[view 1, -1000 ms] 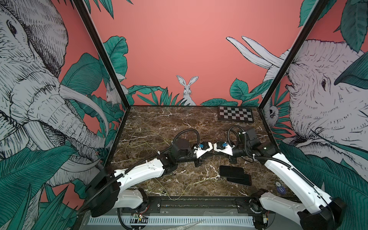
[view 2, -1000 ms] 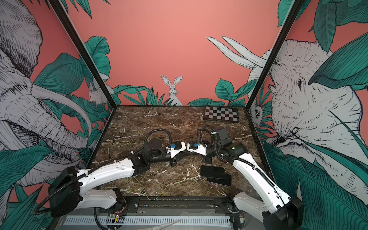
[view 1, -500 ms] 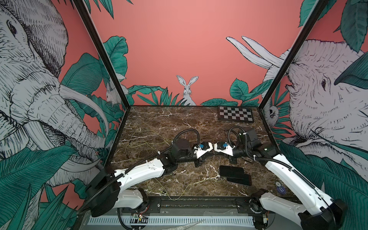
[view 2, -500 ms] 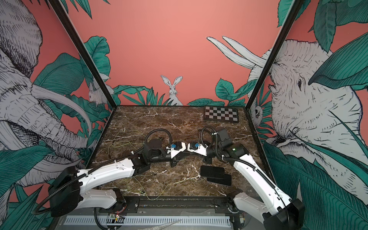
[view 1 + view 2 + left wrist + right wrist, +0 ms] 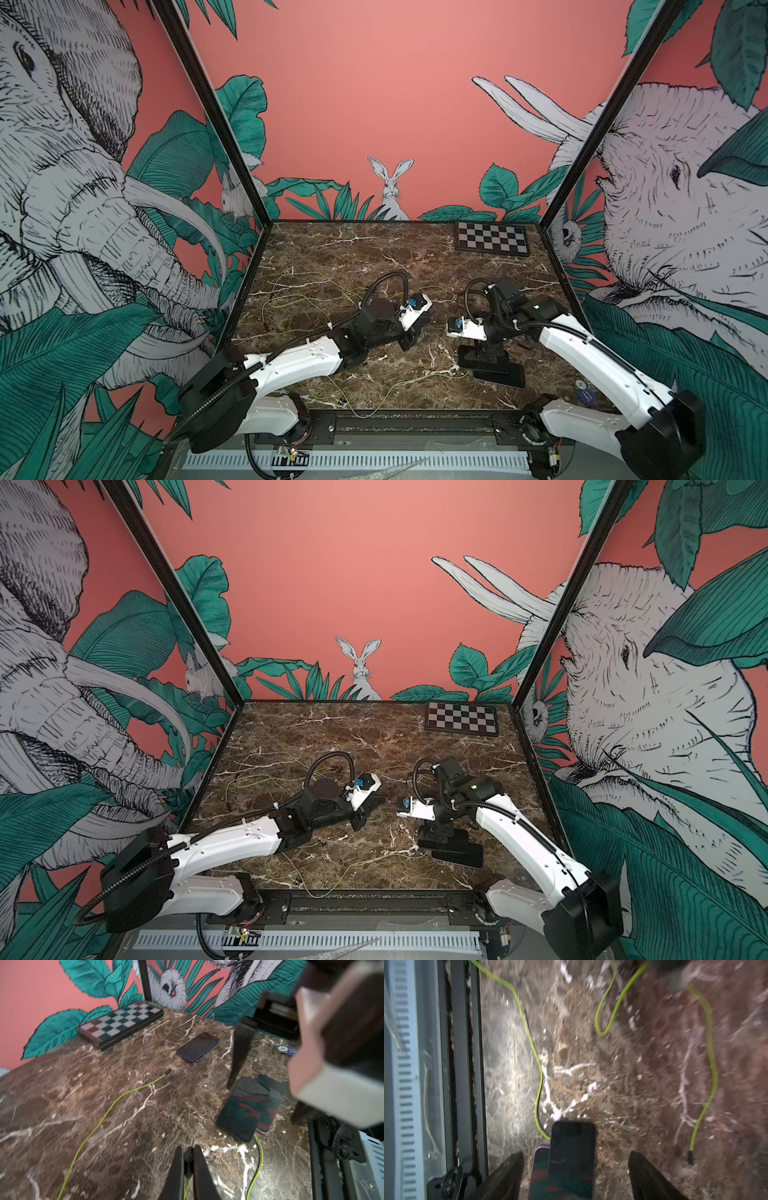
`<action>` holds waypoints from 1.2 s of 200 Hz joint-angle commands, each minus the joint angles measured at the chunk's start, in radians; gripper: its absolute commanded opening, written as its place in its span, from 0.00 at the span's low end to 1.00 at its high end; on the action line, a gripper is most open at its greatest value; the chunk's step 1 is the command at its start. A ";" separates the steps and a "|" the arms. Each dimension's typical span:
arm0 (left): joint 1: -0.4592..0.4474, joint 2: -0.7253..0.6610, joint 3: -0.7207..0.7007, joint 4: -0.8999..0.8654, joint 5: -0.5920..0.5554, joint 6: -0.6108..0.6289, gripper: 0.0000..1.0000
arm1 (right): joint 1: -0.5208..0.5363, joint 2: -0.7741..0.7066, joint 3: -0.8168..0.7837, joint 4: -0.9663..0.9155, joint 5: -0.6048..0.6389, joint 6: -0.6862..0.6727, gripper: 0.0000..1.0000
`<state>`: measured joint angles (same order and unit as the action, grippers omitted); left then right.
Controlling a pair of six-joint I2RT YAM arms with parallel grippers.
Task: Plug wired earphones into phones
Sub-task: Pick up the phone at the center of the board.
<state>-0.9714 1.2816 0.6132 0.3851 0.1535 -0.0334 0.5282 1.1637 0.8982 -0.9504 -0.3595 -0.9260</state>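
Right gripper (image 5: 575, 1153) has sprung wide over phones (image 5: 243, 1109) on marble tabletop (image 5: 353, 249) — left gripper (image 5: 188, 1147) pinches earphone cord (image 5: 186, 1185).

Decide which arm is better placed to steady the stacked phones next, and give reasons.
Right, probably. The right gripper stands open over the top phone of the stack, holding nothing; the left gripper is shut on an earphone cord, away from the phones.
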 commanded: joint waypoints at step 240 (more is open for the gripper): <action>0.031 -0.014 -0.084 0.072 -0.134 -0.177 0.00 | 0.062 0.399 -0.058 0.070 0.350 0.081 0.88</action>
<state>-0.9459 1.2995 0.5388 0.4477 0.0246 -0.2207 0.5892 1.5436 0.8291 -0.8738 -0.0120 -0.8383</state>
